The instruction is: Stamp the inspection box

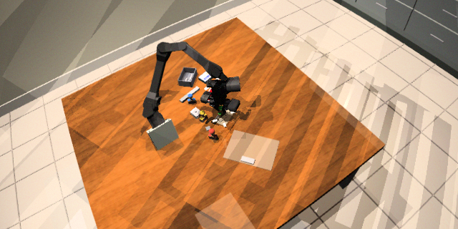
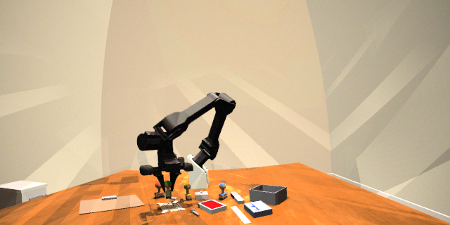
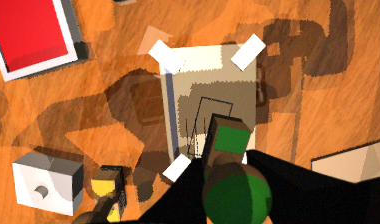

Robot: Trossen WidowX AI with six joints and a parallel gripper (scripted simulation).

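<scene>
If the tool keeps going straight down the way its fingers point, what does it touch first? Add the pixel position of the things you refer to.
Probably the stamp it holds (image 2: 168, 190) (image 3: 236, 192) would meet the card (image 2: 170, 207) (image 3: 241, 65) first; depth is unclear.

Wood-grained tabletop (image 1: 122, 157) (image 2: 299, 183); matt black arm (image 1: 156, 75) (image 2: 197, 110).

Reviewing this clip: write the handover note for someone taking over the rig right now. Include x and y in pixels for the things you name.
Gripper (image 1: 220, 110) (image 2: 168, 189) (image 3: 224, 161): shut on the green-topped stamp (image 2: 168, 190) (image 3: 237, 196), which hangs over the card (image 2: 170, 207) (image 3: 206, 75).
Card: white tape at its corners; the stamp partly covers the outlined box.
Red ink pad (image 2: 211, 204) (image 3: 31, 32): open, beside the card.
Done: stamp picked up. Inking and PASS lettering can't be confirmed.
Left: likely line up over the box, print once, set the stamp on the bench (image 1: 125, 172) (image 2: 299, 183).
</scene>
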